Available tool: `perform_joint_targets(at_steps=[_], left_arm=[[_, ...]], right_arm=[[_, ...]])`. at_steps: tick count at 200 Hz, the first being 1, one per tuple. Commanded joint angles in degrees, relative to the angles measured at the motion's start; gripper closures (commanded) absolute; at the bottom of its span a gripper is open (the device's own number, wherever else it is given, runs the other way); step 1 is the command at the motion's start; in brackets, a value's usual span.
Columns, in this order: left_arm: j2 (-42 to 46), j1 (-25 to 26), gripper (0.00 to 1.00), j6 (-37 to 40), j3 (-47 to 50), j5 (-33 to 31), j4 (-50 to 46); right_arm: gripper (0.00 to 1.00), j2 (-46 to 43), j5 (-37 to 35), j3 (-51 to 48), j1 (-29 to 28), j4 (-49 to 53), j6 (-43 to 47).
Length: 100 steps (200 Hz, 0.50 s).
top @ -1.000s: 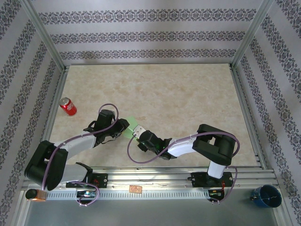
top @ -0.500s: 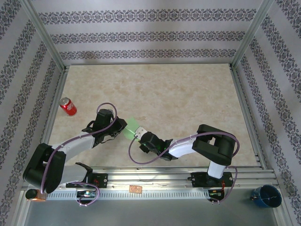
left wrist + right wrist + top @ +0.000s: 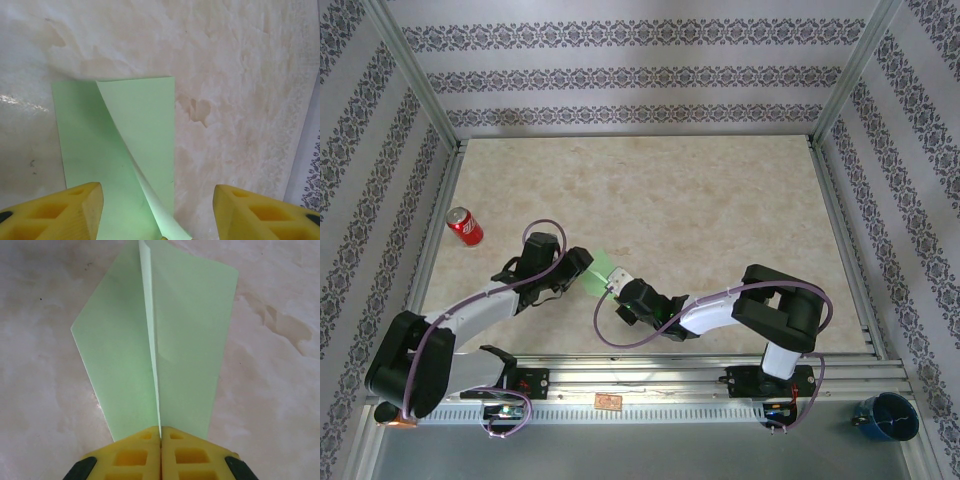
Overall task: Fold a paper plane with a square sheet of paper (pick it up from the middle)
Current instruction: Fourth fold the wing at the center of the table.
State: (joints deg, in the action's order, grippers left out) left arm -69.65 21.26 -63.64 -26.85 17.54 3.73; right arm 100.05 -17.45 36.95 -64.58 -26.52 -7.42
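My right tool (image 3: pixel 160 434) is clenched on the raised centre fold of the square sheet of paper (image 3: pixel 192 335), low over the surface (image 3: pixel 40 405) between both arms. Left tool (image 3: pixel 157 207) released, jaws wide astride the sheet's near end, long axis running straight ahead.

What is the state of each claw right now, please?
Left claw: open, gripping nothing; the green paper sheet lies between its spread fingers.
Right claw: closed on the green paper sheet.
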Motion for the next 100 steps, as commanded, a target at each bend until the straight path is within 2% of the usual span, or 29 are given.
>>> perform_joint_targets(at_steps=[1,58,100], left_arm=[[-2.37,-0.86,0.40,-0.08,-2.64,1.61,-0.76],[-9.46,-1.06,0.51,-0.56,-5.68,5.31,2.76],[-7.41,-1.38,0.77,0.57,-5.57,2.57,0.98]], right_arm=[[0.91,-1.45,0.58,-0.60,0.76,-1.16,-0.53],[0.91,-1.17,1.37,0.14,0.59,-1.23,0.30],[0.90,-1.77,1.37,-0.12,0.66,-0.42,0.48]])
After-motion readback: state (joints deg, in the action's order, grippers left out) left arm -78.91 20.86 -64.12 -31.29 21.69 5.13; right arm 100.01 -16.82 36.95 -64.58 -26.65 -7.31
